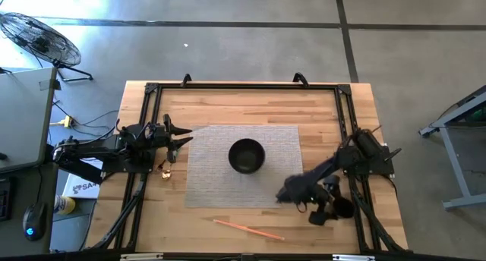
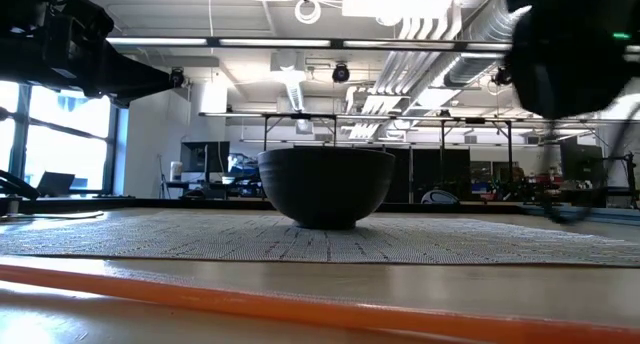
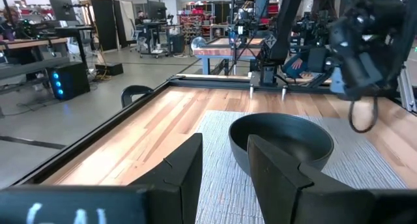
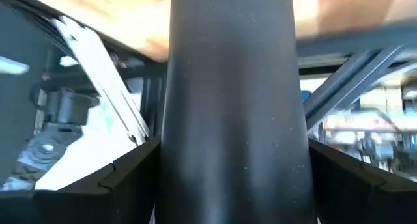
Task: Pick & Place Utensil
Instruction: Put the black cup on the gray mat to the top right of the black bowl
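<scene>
A thin orange utensil lies flat on the bare wood near the table's near edge; in the low view the utensil is a blurred orange bar in front. A dark bowl stands upright on a grey woven mat; the bowl also shows in the low and left wrist views. My left gripper hovers open at the mat's left edge, pointing at the bowl. My right gripper is folded back near the mat's near right corner. It is closed on a dark round tube between its fingers.
A black metal frame runs along the table's far, left and right sides. A small gold object lies on the wood below the left arm. Bare wood lies between the mat and the near edge around the utensil.
</scene>
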Robot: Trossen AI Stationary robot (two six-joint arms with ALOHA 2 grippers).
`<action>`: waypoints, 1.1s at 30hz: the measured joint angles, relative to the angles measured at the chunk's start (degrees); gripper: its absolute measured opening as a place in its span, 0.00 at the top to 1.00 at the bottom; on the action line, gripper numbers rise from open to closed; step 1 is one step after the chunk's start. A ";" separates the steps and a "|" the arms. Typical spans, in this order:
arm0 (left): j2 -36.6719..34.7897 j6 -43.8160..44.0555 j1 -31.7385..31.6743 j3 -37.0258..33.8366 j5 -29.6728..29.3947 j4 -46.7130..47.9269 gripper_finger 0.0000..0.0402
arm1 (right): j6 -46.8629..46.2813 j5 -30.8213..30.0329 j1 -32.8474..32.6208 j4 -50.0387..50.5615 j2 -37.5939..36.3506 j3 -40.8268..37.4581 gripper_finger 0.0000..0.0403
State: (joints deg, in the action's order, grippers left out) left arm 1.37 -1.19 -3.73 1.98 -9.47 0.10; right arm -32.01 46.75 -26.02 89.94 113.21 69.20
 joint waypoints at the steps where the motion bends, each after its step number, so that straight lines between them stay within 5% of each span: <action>1: 0.00 0.02 0.00 -0.02 0.00 0.02 0.70 | 0.30 -1.25 1.43 0.00 -0.76 -0.01 0.24; 16: 0.00 0.00 0.02 -0.02 0.00 0.02 0.70 | -4.96 -11.62 27.17 0.04 -18.82 -2.73 0.24; 26: -0.02 0.00 0.02 -0.02 0.00 0.02 0.70 | 5.00 -13.46 52.58 0.03 -17.66 -2.67 0.24; 33: 0.00 0.02 0.00 -0.02 0.00 0.02 0.70 | 2.44 -10.61 66.11 -1.36 -13.46 -2.51 0.24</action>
State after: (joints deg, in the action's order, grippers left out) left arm 1.37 -1.17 -3.72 1.96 -9.48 0.12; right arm -29.57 36.15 40.09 88.58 99.75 66.70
